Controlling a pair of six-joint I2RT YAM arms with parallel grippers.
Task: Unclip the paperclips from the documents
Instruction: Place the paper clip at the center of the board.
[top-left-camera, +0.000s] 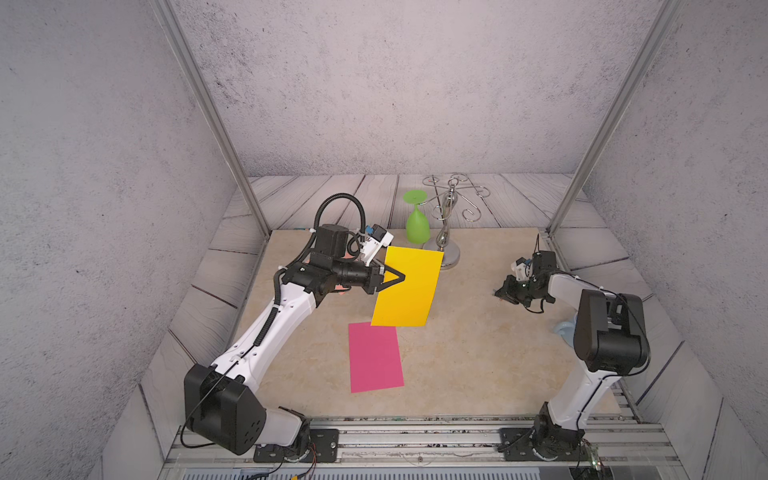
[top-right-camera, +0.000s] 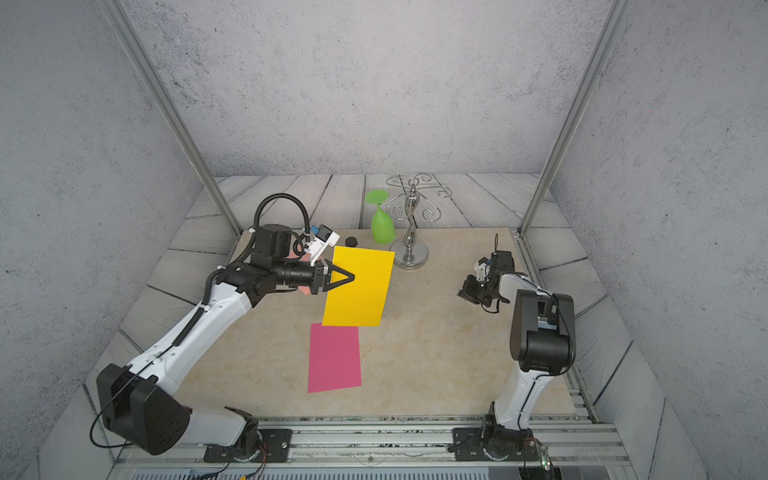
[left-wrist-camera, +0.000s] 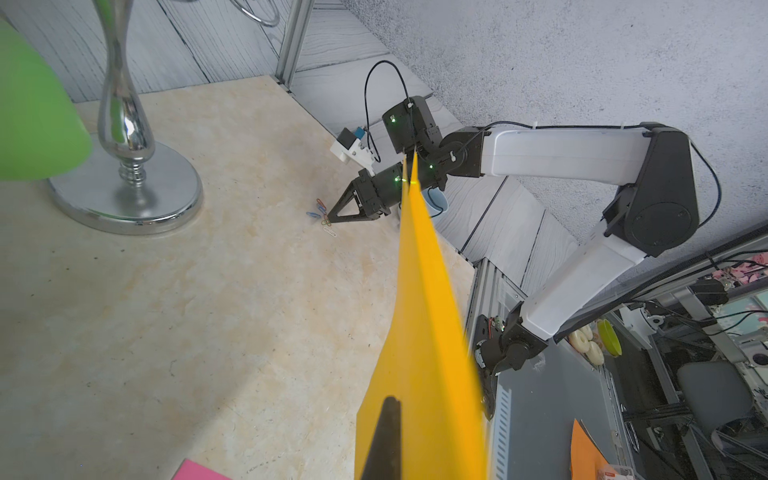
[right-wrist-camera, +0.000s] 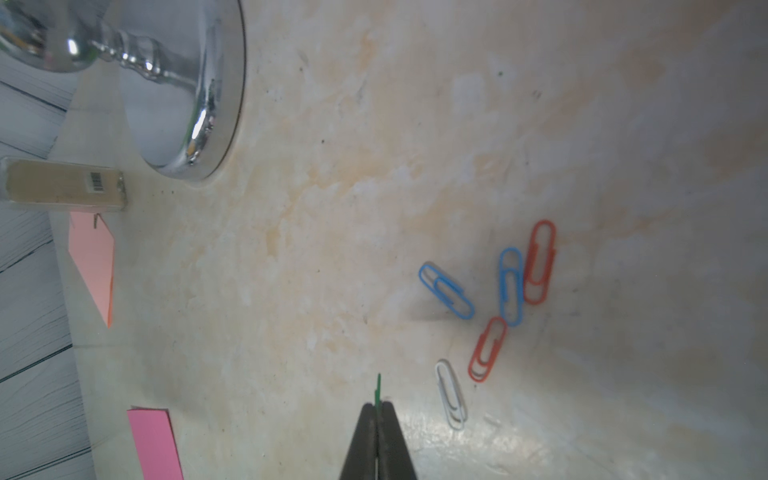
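Left gripper (top-left-camera: 400, 277) was clamped on the thin yellow sheet (top-left-camera: 411, 295), held up off the beige marbled table (top-left-camera: 478, 353). Right gripper (right-wrist-camera: 377, 409) was pinched on a green wire paperclip (right-wrist-camera: 378, 388), beside five loose clips (right-wrist-camera: 510, 286); magenta sheet (top-left-camera: 375, 357) lay flat.

Found smooth matt paper in the yellow sheet (top-left-camera: 409, 286) and magenta sheet (top-left-camera: 374, 357), mirror-glossy metal on the wire stand (top-left-camera: 444, 237), colour-coated wire in the paperclips (right-wrist-camera: 510, 286), low-sheen marbled tabletop (top-left-camera: 478, 353).
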